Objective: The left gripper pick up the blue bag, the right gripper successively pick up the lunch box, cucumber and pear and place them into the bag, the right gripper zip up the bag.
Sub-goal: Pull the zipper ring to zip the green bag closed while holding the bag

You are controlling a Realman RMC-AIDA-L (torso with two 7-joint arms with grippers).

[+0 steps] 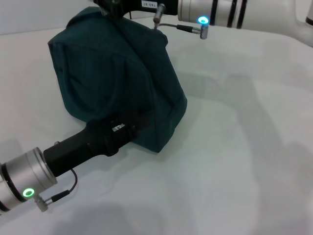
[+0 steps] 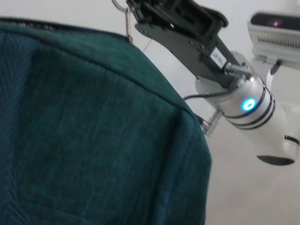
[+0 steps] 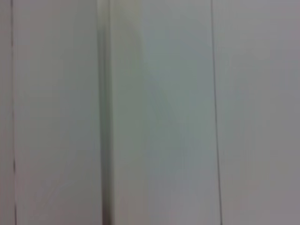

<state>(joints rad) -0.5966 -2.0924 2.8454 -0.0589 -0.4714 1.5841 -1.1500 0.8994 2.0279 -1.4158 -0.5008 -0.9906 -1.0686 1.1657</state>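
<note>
1. 1 white table (image 1: 234, 147) carries the blue bag (image 1: 117, 83) at 10 o'clock.
2. Left gripper (image 1: 128, 128) presses the bag's near side; finger state unclear.
3. Right gripper (image 2: 133, 11) at 12 o'clock pinches the zipper ring (image 2: 119, 5).

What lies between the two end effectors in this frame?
The blue bag fills that stretch: in the head view the left end effector presses its near side, while the right end effector sits at its top by the zipper ring.
</note>
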